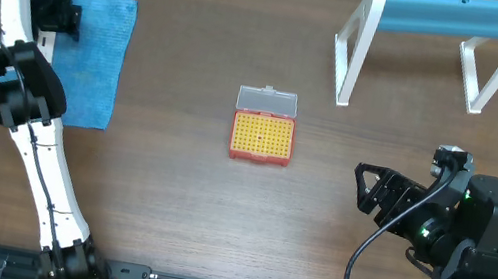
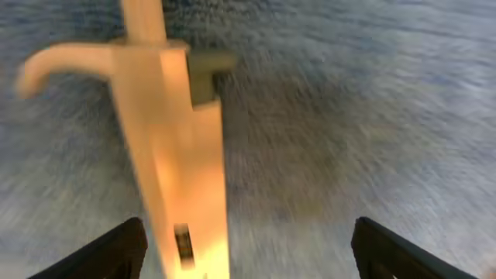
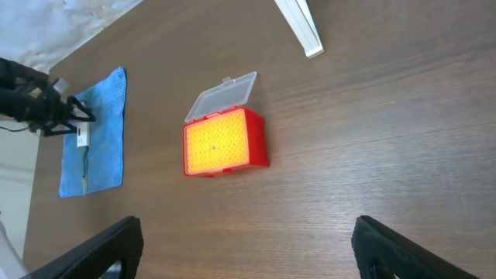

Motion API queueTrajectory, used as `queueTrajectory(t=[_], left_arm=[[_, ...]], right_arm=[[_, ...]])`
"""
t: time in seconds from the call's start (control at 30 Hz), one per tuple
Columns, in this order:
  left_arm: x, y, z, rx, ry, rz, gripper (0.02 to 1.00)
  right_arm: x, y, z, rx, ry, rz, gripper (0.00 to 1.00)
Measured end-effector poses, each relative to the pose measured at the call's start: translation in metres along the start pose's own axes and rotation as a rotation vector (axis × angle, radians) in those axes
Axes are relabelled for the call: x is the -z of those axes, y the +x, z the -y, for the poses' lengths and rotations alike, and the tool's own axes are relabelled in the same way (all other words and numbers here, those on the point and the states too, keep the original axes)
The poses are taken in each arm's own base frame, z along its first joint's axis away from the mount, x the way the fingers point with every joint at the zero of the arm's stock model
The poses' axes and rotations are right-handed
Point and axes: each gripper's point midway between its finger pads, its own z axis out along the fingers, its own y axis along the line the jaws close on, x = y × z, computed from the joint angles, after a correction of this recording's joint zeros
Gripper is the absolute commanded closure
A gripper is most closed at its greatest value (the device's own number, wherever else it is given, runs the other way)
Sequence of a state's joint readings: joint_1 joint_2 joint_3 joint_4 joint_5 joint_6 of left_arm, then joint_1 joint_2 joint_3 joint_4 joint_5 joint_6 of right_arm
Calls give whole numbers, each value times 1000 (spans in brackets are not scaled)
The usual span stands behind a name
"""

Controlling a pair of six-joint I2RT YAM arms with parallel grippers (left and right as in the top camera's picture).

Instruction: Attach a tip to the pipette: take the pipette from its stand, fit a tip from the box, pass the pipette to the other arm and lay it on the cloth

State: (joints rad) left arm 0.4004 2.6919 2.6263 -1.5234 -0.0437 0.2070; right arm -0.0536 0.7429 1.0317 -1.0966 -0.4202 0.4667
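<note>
1. cloth (image 1: 101, 54): blue, laid flat at the far left of the table (image 1: 167, 207). the left arm is folded back over it.
2. left gripper (image 2: 248, 236): held low over the cloth with its fingers spread wide. nothing is pinched between them.
3. pipette (image 2: 182, 178): laid on the cloth, under the left gripper. in the left wrist view it is seen running lengthwise between the spread fingers, nearer one finger than the other. whether that finger touches it cannot be told. in the right wrist view it is seen as a thin pale stick on the cloth, just beside the left gripper. its lower end is too small for a fitted tip to be made out.
4. tip box (image 1: 262, 139): red, with a yellow rack showing, set on the table near the middle, well apart from the cloth. its clear lid (image 1: 268, 100) is folded open on the far side.
5. stand (image 1: 452, 16): white legs under a blue top bar, placed at the far right of the table. nothing is seen hanging on it.
6. right gripper (image 3: 246, 226): held near the right arm's base, on the near right. its fingers are spread wide and empty, and it is aimed across the table towards the tip box.
</note>
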Motion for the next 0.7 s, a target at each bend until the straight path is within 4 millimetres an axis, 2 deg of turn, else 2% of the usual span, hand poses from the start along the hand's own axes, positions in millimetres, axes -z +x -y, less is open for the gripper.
queueTrajectory(t=[0.07,0.13,0.2,0.3,0.33,0.4,0.43,0.5,0.53,0.57,0.6,0.63,0.67,0.7], left_arm=[[32,3,4,-7,-6,28,161],[97,8,14,-19,-9,128,161],[165,25,27,-35,-13,234,161],[246,44,46,-53,-12,418,161],[279,57,57,-71,2,500,159],[327,84,71,-93,32,619,161],[345,99,76,-101,42,662,161],[388,158,88,-120,73,766,159],[402,180,94,-130,88,811,161],[408,210,101,-144,113,835,161],[412,253,113,-165,154,865,161],[412,273,120,-179,179,883,161],[395,306,130,-189,222,863,161],[386,322,135,-192,243,857,161]], right_arm=[[0,-5,-1,10,-1,22,126],[1,-19,-3,37,-1,80,126],[4,-43,-7,81,-1,181,126],[8,-57,-3,120,39,250,126],[11,-58,0,130,61,264,123],[18,-55,4,143,91,283,126],[26,-54,4,163,99,309,126],[44,-49,3,203,115,364,126],[53,-45,4,224,125,390,126],[66,-39,3,264,135,430,126],[73,-34,4,284,141,448,126],[78,-29,5,304,147,455,126],[86,-22,6,340,162,473,126],[91,-14,10,359,179,477,126]])
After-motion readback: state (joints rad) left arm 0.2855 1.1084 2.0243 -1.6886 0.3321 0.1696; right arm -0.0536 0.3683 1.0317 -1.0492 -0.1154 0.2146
